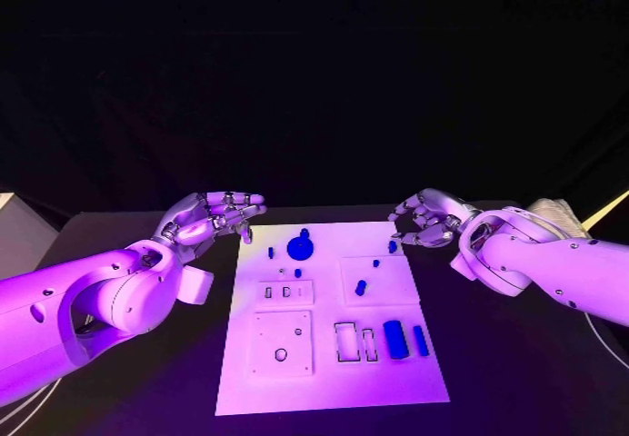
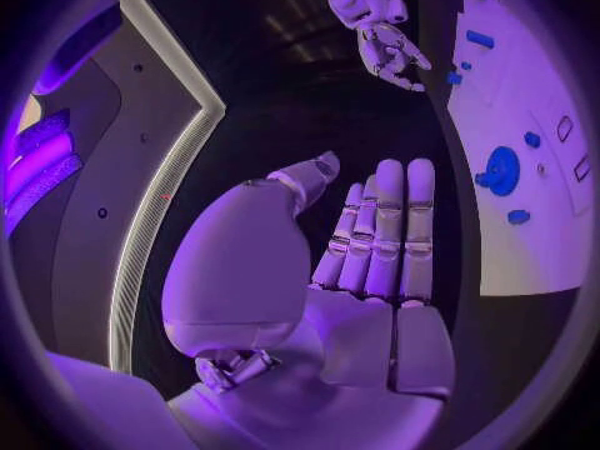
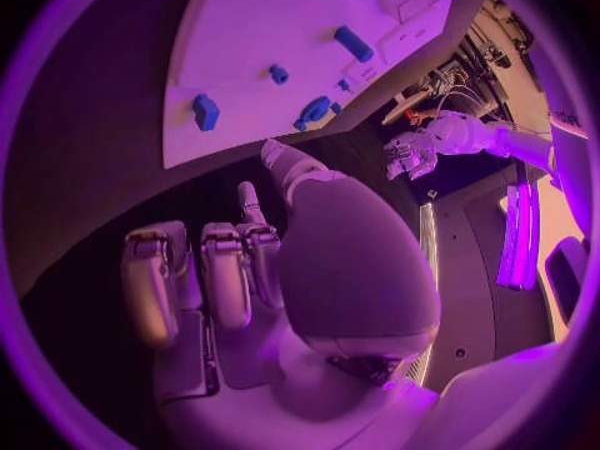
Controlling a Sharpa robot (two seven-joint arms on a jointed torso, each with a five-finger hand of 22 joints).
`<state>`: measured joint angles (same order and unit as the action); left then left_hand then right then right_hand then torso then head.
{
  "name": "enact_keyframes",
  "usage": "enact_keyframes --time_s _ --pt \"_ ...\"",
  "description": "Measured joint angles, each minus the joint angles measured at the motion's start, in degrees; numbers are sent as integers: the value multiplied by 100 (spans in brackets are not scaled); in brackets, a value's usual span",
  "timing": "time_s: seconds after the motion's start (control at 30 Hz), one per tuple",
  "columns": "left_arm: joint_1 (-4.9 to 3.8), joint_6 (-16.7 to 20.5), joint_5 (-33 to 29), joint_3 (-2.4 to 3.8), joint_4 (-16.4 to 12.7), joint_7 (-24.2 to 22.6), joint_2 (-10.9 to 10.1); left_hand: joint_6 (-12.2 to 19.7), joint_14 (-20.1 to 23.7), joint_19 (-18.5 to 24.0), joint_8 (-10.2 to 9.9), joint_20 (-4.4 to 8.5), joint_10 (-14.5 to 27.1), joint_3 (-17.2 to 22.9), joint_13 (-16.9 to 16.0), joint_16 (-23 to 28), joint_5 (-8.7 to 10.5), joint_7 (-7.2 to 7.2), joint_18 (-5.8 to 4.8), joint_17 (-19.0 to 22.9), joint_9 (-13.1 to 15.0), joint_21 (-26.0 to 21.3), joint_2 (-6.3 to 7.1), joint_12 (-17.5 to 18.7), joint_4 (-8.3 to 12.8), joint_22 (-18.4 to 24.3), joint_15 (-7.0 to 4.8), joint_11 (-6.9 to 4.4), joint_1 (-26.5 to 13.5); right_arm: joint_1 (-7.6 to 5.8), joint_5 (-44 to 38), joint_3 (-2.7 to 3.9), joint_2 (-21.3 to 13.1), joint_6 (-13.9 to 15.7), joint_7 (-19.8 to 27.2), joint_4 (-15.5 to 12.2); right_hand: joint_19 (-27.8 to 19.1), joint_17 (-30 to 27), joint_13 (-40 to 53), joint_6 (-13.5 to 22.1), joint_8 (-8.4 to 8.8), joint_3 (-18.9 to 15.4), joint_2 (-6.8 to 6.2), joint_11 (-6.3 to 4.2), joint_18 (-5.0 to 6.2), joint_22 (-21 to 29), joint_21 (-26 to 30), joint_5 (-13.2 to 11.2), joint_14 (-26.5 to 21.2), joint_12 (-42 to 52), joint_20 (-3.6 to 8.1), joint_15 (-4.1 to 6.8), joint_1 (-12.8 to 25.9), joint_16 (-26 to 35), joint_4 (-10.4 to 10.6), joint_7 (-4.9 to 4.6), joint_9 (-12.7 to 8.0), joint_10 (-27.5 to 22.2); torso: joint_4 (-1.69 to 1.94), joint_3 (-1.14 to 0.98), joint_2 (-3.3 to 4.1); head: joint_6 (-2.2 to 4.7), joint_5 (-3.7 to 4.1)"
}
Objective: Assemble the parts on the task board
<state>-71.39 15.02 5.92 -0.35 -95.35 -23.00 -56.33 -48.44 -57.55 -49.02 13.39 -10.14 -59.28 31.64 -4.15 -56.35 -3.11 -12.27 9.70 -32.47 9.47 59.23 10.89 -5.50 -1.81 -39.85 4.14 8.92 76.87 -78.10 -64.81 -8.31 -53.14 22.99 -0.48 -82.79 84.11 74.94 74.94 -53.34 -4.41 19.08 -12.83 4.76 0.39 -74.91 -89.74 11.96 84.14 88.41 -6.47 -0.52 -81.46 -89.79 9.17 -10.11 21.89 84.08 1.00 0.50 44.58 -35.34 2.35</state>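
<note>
The white task board [image 1: 328,363] lies in the middle of the black table. Several blue parts are on it: a round disc with a knob [image 1: 300,243] near the far edge, small pieces [image 1: 361,287] on the right half, and a thick cylinder [image 1: 394,339] beside a thin bar [image 1: 421,340] near the front right. My left hand [image 1: 210,218] hovers off the board's far left corner, its fingers [image 2: 381,230] straight and holding nothing. My right hand [image 1: 426,220] hovers off the far right corner, fingers [image 3: 225,270] loosely bent, empty. The board [image 3: 275,20] lies to the left of it and nearer.
Raised white plates with slots [image 1: 284,292] and a hole [image 1: 281,354] sit on the board's left half, and rectangular recesses [image 1: 347,342] at the front. A white box [image 1: 14,236] stands at the table's left edge. A pale object [image 1: 557,216] lies behind my right arm.
</note>
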Motion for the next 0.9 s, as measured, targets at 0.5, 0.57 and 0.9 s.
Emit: enact_keyframes --time_s 0.5,0.57,0.9 --pt "6 -38 2 -7 73 -4 53 0 0 0 0 0 0 0 0 0 0 0 0 0 0 18 0 0 0 1 0 0 0 129 -310 -12 96 -236 266 639 0 -1 -1 82 22 -16 -23 -1 0 1 0 -31 -21 -21 0 -21 -23 0 -16 2 -22 -1 7 -5 3 -53 -8" --pt "6 -41 2 -7 80 -5 57 0 0 0 0 -1 0 0 0 0 0 0 0 0 0 18 0 0 0 1 0 0 0 162 -337 -17 131 -260 288 690 0 -1 -1 82 44 -16 -23 -1 0 -2 0 -31 -21 -21 0 -21 -23 0 -16 1 -22 -1 5 -5 4 -60 -19" --pt "6 -52 3 -7 100 -5 67 0 0 -1 0 -1 0 0 0 0 0 0 0 -1 -1 18 0 0 0 2 0 0 0 260 -401 -22 293 -350 352 811 0 -2 -2 82 44 0 -23 -1 0 -4 0 -31 -21 -21 0 -21 -22 0 -31 2 -27 -1 8 -4 2 -110 -25"
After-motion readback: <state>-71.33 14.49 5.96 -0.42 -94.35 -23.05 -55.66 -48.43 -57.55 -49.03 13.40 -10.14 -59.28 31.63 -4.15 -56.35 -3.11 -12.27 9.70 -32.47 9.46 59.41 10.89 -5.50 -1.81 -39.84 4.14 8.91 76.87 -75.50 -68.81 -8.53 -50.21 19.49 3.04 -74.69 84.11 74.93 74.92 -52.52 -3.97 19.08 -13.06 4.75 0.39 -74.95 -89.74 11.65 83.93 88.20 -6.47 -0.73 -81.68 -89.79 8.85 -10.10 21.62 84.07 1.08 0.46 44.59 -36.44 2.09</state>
